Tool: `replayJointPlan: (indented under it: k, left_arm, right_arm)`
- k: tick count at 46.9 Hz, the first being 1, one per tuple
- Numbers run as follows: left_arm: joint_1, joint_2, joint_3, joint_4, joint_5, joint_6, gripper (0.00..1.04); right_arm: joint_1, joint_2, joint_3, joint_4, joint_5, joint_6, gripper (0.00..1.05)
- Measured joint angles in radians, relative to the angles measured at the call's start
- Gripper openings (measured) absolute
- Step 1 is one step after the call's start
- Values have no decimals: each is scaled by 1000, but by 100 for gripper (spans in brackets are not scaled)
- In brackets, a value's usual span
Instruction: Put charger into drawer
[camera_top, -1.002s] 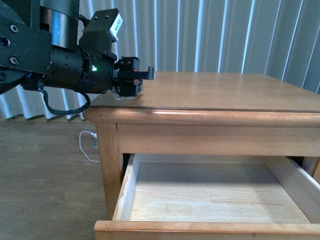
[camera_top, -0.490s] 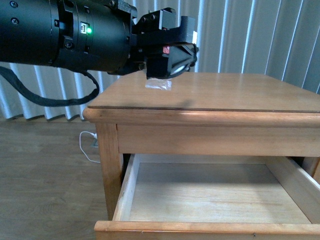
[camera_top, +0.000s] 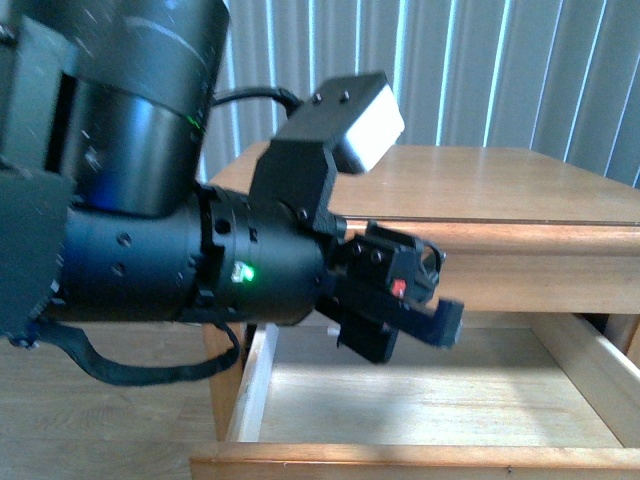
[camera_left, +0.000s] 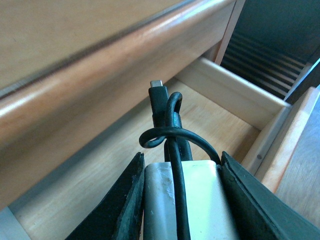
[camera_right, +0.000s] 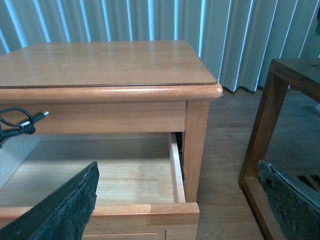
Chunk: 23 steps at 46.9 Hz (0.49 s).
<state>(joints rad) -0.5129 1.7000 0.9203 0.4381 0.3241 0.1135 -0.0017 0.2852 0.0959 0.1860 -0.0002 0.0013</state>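
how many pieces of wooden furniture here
2. The honey-coloured table with the open drawer, and a darker wooden piece beside it, shown in the right wrist view. More may be hidden.

No legible text or labels anywhere

White charger (camera_left: 202, 200) wound with black cable (camera_left: 173, 150); honey-coloured drawer (camera_top: 430, 395), paler inside; blue-white vertically striped curtain (camera_top: 500, 70), upper frame.

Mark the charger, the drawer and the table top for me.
charger (camera_left: 204, 200), left wrist view, face of the white adapter block.
drawer (camera_top: 450, 400), front view, bare inside floor.
table top (camera_right: 100, 62), right wrist view, middle of the surface.
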Motion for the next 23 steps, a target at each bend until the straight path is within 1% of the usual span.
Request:
replayJointPlan:
  k: [12, 17, 23]
  left_arm:
    - [-17, 177, 71, 8, -73, -1, 39]
    - [-21, 217, 97, 8, -106, -5, 39]
    - [-26, 245, 121, 7, -122, -5, 39]
  right_arm:
    - [0, 0, 0, 0, 0, 0, 96]
    - [0, 0, 0, 0, 0, 0, 96]
    - [0, 0, 0, 0, 0, 0, 96]
